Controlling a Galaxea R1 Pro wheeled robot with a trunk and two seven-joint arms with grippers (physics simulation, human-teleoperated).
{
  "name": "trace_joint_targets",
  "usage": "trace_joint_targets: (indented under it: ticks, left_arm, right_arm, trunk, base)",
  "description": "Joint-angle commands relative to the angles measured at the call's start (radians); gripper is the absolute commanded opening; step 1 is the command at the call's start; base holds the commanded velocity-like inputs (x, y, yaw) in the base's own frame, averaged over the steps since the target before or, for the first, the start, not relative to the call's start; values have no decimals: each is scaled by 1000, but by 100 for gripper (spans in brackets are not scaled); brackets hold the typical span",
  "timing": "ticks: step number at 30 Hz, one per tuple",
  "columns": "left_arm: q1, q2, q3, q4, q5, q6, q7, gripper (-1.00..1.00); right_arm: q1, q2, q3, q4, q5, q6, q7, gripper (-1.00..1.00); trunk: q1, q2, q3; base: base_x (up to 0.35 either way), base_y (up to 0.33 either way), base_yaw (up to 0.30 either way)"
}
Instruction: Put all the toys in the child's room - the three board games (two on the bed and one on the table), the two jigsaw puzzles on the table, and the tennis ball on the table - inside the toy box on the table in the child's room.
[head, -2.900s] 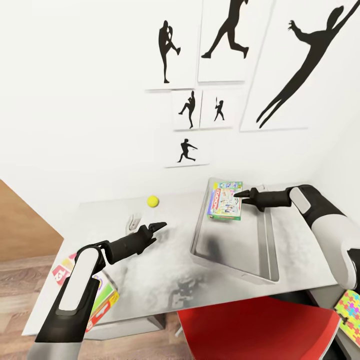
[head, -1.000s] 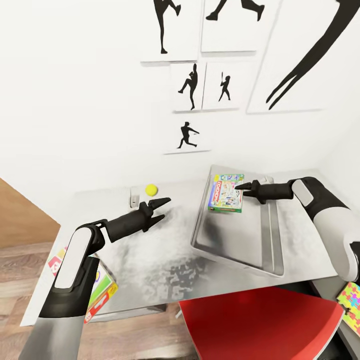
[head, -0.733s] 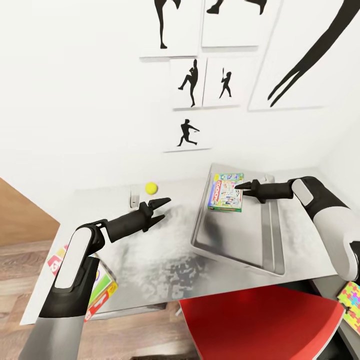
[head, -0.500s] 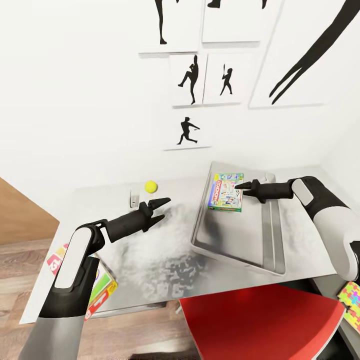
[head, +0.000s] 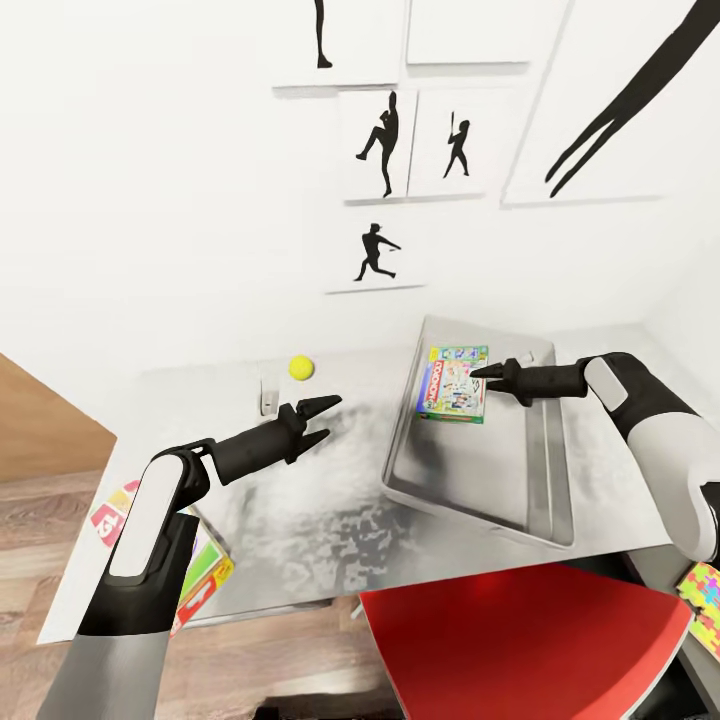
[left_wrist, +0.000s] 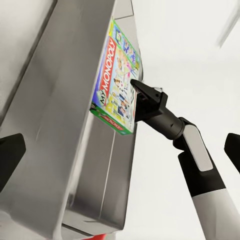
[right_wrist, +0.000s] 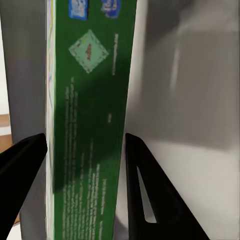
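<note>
Board game (head: 452, 384): held by right gripper above toy box (head: 500, 500) on table (head: 330, 510), as half a second ago; view tilted slightly. Right gripper (head: 478, 375) at its edge, box edge between spread fingers in right wrist view. Left gripper (head: 330, 412) parted, empty, near tennis ball (head: 301, 368).

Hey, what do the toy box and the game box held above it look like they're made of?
The toy box looks like brushed metal, smooth and faintly reflective, though this is a render. The board game looks like printed cardboard with a glossy colourful cover and green side, seen in the right wrist view.
</note>
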Motion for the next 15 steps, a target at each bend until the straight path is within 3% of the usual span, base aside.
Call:
trace_joint_targets:
  ticks: [1,15]
  left_arm:
    - [-1,0,1,-1,11,2,10,100]
    - [-1,0,1,1,10,3,11,100]
  right_arm:
    - [-1,-1,3,0,2,2,9,-100]
    - [0,-4,3,0,2,2,9,-100]
  trunk:
    - [0,-2,-3]
    - [0,-2,-16]
  base:
    - [0,0,0]
    - [0,0,0]
